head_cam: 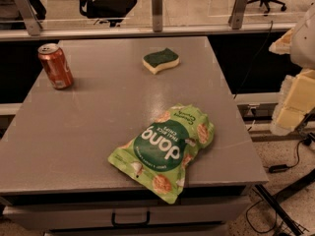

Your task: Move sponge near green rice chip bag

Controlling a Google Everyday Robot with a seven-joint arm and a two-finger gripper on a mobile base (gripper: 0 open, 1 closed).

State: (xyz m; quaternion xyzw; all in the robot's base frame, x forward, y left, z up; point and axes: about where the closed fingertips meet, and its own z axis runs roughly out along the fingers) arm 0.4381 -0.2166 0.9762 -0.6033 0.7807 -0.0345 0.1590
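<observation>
My claw (294, 101) is hanging beyond the table's (98, 127) right side, wide open. The sponge (161, 60) is sitting far back. The green rice chip bag (165, 149) is overhanging the near edge, so I'm risking nudging it off.

The gripper (291, 107) hangs raised at the right edge.

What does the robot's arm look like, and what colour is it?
The robot's arm is a rounded, whitish-grey shell at the picture's right edge. Under it the gripper, beside the flat grey table on its right side, is made of pale cream, blocky pieces with squared corners. No markings show on either.
</observation>
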